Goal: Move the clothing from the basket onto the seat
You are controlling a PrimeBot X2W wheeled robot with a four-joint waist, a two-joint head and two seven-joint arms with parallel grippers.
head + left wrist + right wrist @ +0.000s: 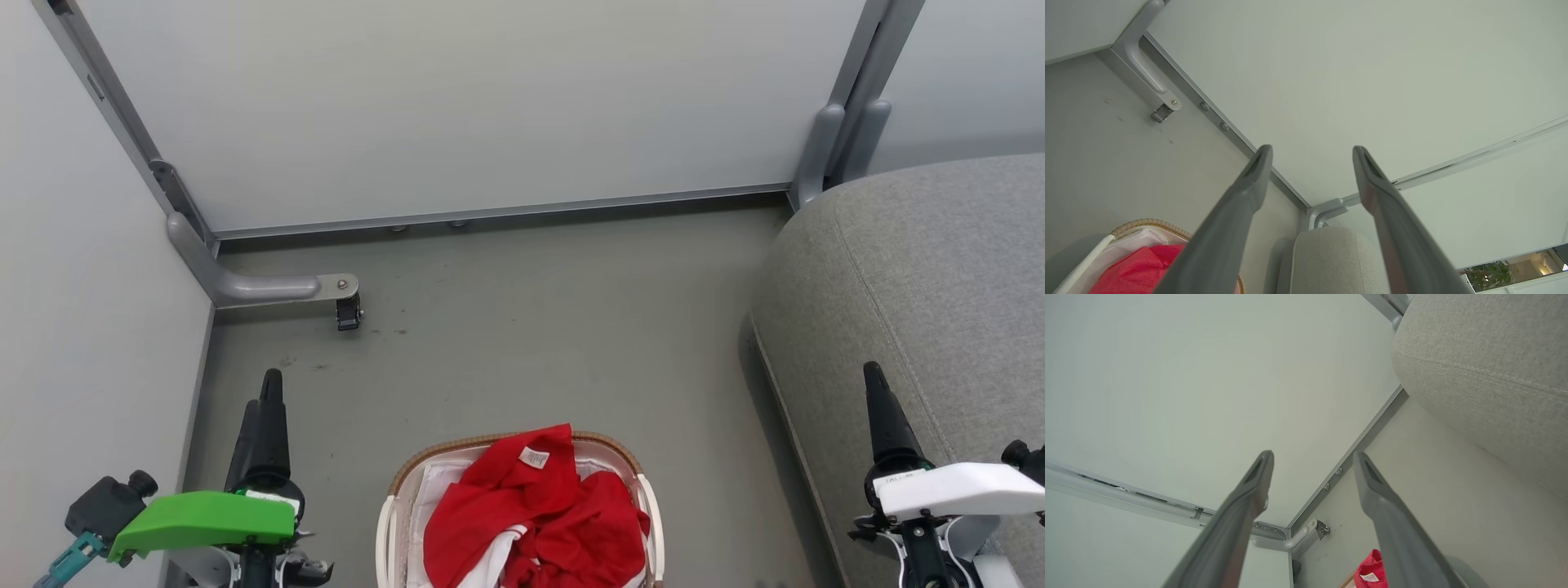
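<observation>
On floor (531, 327): basket (393, 498) holding red clothing (539, 506), seat (922, 269) to right. Left pincer (1312, 147), right pincer (1313, 453) spread wide, empty.

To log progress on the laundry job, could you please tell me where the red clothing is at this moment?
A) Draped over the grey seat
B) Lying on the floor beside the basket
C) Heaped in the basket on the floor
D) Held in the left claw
C: the red clothing lies heaped inside the basket, while the left claw and the right claw stand open and hold nothing.
</observation>
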